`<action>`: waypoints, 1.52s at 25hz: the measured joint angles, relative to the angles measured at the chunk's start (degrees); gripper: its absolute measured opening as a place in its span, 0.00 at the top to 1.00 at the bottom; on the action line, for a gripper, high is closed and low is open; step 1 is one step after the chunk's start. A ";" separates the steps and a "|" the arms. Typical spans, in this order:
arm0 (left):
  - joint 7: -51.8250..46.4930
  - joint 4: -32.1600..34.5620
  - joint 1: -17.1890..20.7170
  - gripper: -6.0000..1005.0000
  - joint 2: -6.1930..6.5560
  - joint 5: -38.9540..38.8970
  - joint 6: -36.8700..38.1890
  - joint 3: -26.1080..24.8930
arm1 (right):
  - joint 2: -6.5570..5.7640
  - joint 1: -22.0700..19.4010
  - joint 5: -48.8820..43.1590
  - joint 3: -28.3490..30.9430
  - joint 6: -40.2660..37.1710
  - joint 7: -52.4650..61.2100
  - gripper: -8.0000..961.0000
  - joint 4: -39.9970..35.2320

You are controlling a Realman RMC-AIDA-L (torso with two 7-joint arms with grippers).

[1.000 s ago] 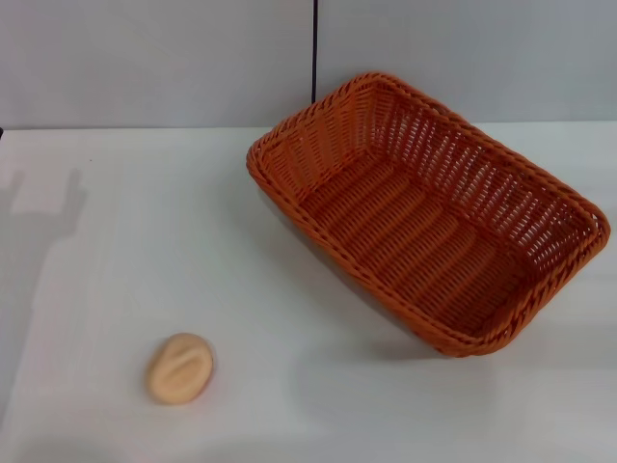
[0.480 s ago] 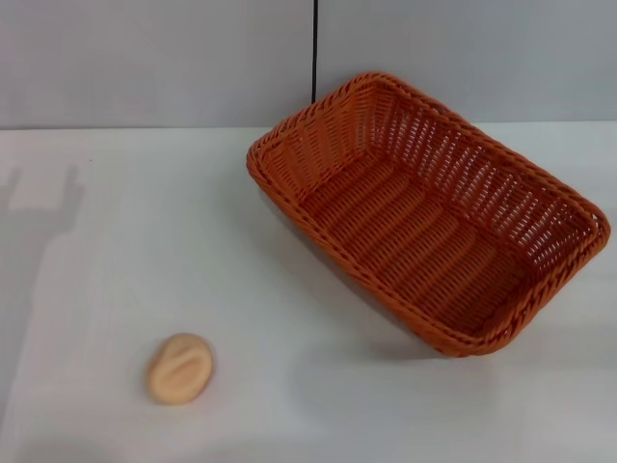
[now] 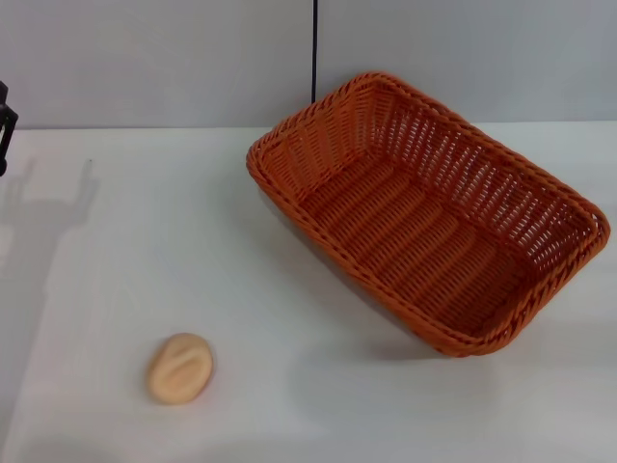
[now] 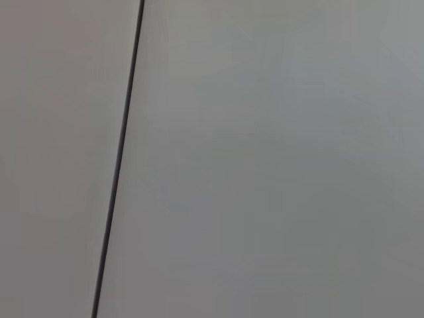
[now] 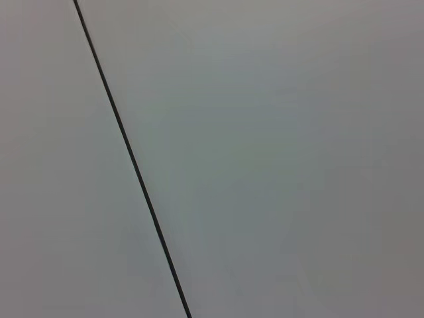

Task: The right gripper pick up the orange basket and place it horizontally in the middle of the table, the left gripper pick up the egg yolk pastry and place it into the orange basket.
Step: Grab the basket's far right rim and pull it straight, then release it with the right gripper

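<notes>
Left hand (image 3: 5, 125): newly in view at the far left edge, above the table (image 3: 145, 241); absent earlier.

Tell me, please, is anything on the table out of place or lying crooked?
The orange basket sits on the right, turned diagonally to the table edge rather than square, and it is empty. The egg yolk pastry lies alone at near left. Nothing is spilled or damaged.

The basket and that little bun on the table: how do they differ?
The basket is orange, woven and rectangular; the bun is pale tan, smooth and round. The basket is far larger than the bun. The basket sits far right, angled, open and empty; the bun lies near left. Both rest on the white table, apart, with neither held.
</notes>
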 joint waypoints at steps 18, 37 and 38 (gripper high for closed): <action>-0.77 0.34 0.39 0.24 0.31 0.09 -0.37 5.42 | -1.38 -2.06 -5.62 -21.63 -3.14 21.17 0.49 -19.44; -1.08 0.36 0.42 0.24 0.36 0.09 -1.08 6.50 | -15.46 18.19 -64.74 -26.14 -24.11 71.23 0.49 -48.00; -1.08 0.36 0.42 0.24 0.36 0.09 -1.08 6.50 | -15.61 19.35 -67.19 -27.25 -24.66 71.38 0.49 -47.89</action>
